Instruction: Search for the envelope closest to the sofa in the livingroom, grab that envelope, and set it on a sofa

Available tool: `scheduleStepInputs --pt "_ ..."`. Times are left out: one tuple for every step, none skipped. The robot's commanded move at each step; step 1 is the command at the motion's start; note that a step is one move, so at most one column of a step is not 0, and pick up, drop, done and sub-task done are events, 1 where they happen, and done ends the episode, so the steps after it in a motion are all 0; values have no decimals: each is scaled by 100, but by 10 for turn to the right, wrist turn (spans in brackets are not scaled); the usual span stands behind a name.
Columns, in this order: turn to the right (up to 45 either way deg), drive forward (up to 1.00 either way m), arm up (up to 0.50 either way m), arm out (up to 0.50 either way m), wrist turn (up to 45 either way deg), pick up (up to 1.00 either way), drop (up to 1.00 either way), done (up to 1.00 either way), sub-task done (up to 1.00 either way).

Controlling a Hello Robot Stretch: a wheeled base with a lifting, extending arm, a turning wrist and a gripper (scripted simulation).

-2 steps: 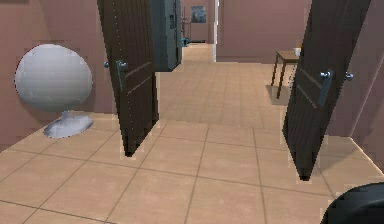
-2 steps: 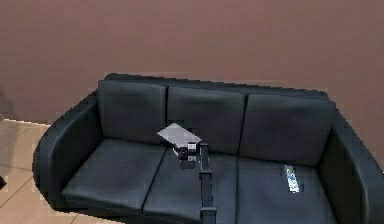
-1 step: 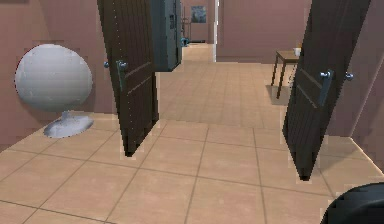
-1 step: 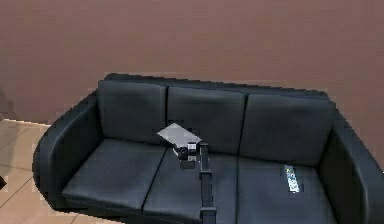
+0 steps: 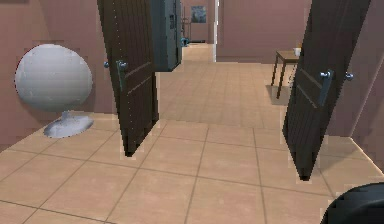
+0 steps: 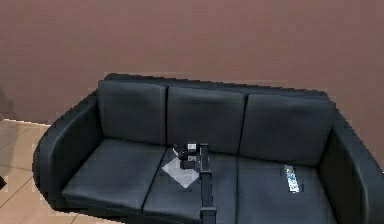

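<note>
Our tool point(image 6: 186, 155) reaches out over the black leather three-seat sofa point(image 6: 130, 120).
At the end of the dark square arm bar point(image 6: 207, 195), the tool stands above the middle seat cushion point(image 6: 215, 175). The pale grey flat paper envelope point(image 6: 178, 175) lies toward that cushion's back left corner, immediately below and left of the tool. We cannot tell the tool's state, nor whether it holds anything. We judge the placing nearly done.

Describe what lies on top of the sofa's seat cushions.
On the sofa, a pale flat sheet, likely the envelope, lies mid-seat by the gripper; a slim remote-like strip lies toward the arm side view's right. The arm's bar covers part of the seat.
</note>
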Motion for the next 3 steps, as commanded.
scheduleStepInputs --pt "0 0 10 0 0 0 0 0 0" --pt "0 0 0 -8 0 0 0 0 0" --pt "0 0 0 0 0 0 0 100 0"
